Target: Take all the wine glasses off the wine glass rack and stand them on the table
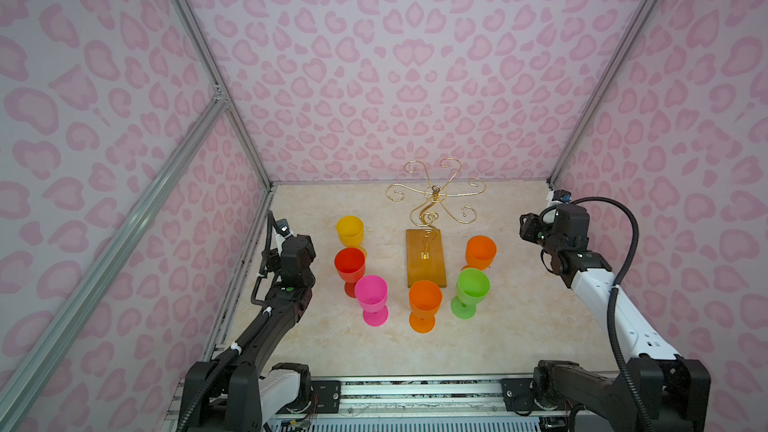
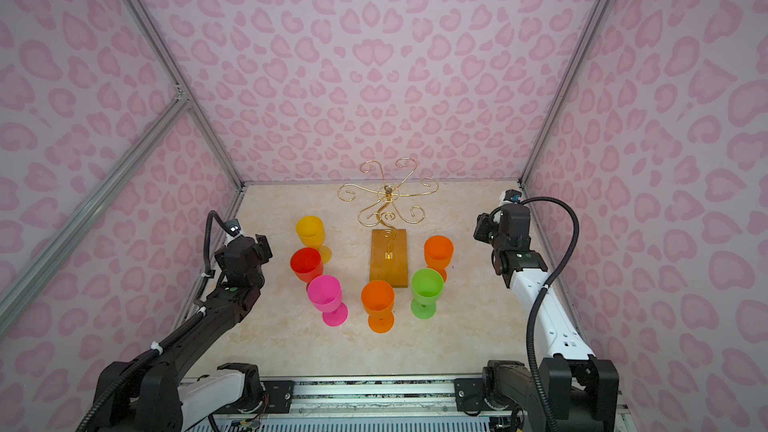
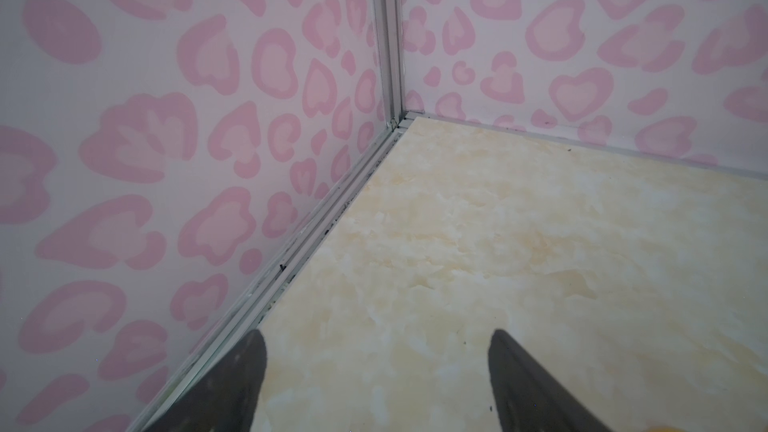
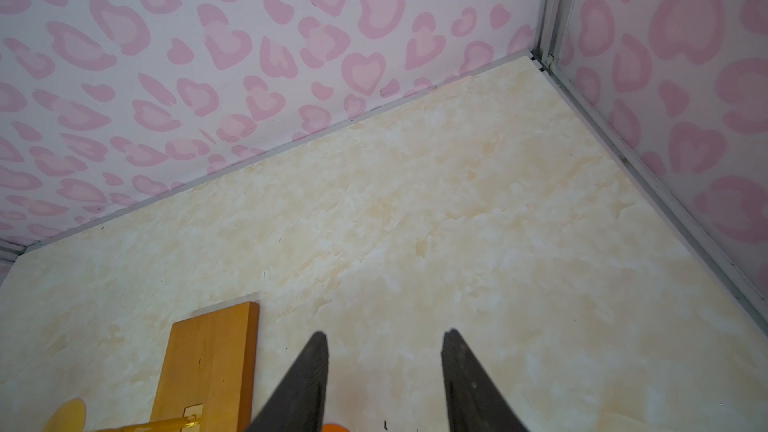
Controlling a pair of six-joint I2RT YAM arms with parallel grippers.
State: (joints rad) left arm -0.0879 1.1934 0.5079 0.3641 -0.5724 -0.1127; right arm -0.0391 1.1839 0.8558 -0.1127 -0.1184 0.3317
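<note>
- The wine glass rack (image 1: 435,192) stands at the back centre of the surface (image 1: 519,326). Its gold wire arms spread from a central stem fixed to a flat amber base (image 1: 424,261).
- In both top views all six curled arms are bare. No glass hangs from the rack.
- Six wine glasses stand upright on the surface around the base, each on its own foot with the mouth up.
- Left of the base:
  - the yellow wine glass (image 1: 350,231) at the rear;
  - the red wine glass (image 1: 349,263) just in front of it;
  - the pink wine glass (image 1: 371,295) nearest the front.
- Right of the base: the rear orange wine glass (image 1: 481,252), with the green wine glass (image 1: 473,286) just in front of it.
- The front orange wine glass (image 1: 424,300) stands at the front end of the base.
- The left gripper (image 3: 376,338) sits at the left edge of the surface and touches no glass. Its fingers (image 3: 249,367) are spread wide with nothing between them.
- The right gripper (image 4: 384,338) sits near the right edge, apart from the rear orange wine glass. Its fingers (image 4: 309,371) stand moderately apart and empty.
- Task status (a judgement): removal appears complete, because nothing is left on the rack to take off. At most, the arms need parking.
</note>
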